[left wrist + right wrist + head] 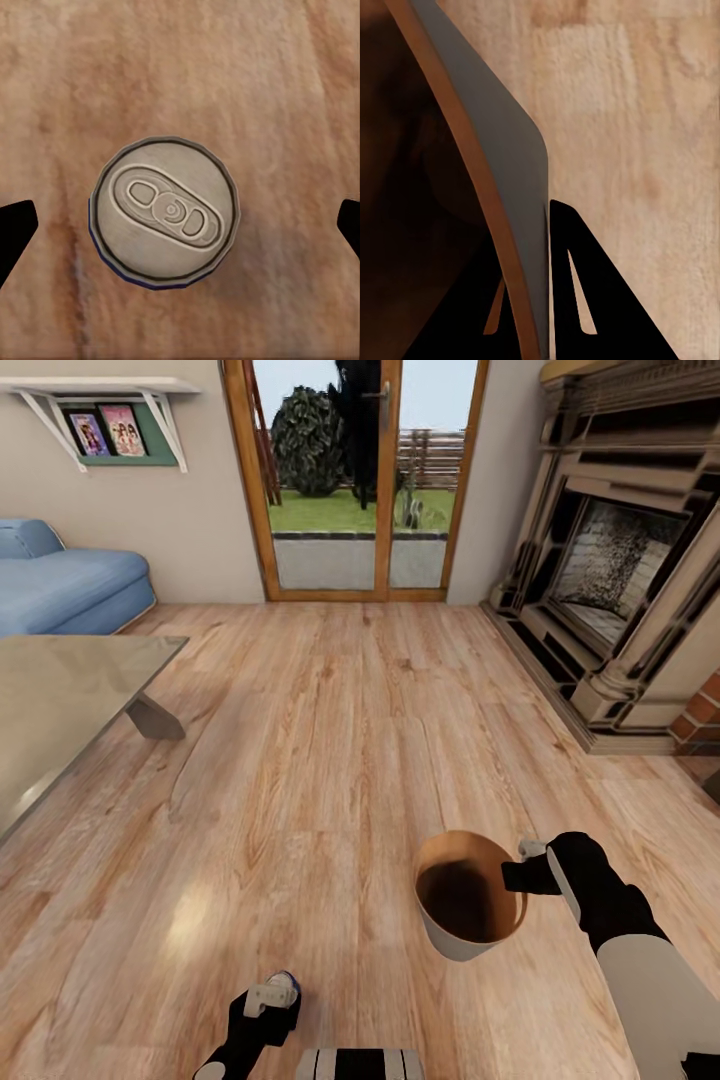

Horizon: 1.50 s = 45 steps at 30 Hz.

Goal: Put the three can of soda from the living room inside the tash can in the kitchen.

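A can of soda [165, 210] stands upright on the wood floor, its silver-grey top facing the left wrist camera and a sliver of dark blue side showing. My left gripper [187, 219] hangs open right above it, with fingers [15, 232] wide on either side and not touching. In the head view that gripper [272, 1000] sits low near my base with the can [286, 983] just under it. The trash can [445, 940], brown inside and pale outside, is held tilted above the floor. My right gripper [522, 868] is shut on its rim; the fingers [585, 300] pinch the wall [487, 150].
A glass-topped low table [70, 700] stands at the left and a blue sofa [60, 585] behind it. A brick and stone fireplace [620, 560] lines the right side. Glazed wooden doors [355, 480] are straight ahead across open wood floor [330, 740].
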### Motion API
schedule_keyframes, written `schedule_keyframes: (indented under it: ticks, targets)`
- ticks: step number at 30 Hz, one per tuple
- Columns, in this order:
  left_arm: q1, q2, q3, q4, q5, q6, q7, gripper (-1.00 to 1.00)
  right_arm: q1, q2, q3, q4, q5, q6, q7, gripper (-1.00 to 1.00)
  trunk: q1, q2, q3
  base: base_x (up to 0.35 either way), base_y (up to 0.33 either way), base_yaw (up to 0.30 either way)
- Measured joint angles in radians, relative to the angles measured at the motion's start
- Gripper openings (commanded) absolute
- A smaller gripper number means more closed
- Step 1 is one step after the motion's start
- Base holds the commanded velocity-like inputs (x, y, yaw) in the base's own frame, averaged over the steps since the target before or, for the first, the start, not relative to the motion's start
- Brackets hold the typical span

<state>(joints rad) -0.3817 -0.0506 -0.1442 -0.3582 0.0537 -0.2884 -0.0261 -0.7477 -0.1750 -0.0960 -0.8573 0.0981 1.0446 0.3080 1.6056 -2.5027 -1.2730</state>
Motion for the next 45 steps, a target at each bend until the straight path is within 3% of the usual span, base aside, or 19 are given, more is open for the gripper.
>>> schedule_keyframes:
  ticks: [23,38,45]
  targets:
    - [0.001,0.002,0.0,-0.01,0.001,0.001,0.0,1.0,0.002,-0.002,-0.004,-0.07,-0.003,0.0,-0.001,-1.0,0.0,0.0,-0.007,0.071,0.0,0.0]
    - [0.001,0.0,0.0,-0.007,0.002,0.002,0.0,1.0,0.002,-0.001,-0.005,-0.071,0.003,0.0,-0.001,-1.0,0.007,-0.004,-0.073,0.0,0.0,0.0]
    - [0.001,0.001,0.0,-0.008,0.002,0.001,0.0,1.0,0.002,0.0,-0.003,-0.071,-0.004,0.001,-0.002,-1.0,0.008,-0.004,-0.086,0.0,0.0,0.0]
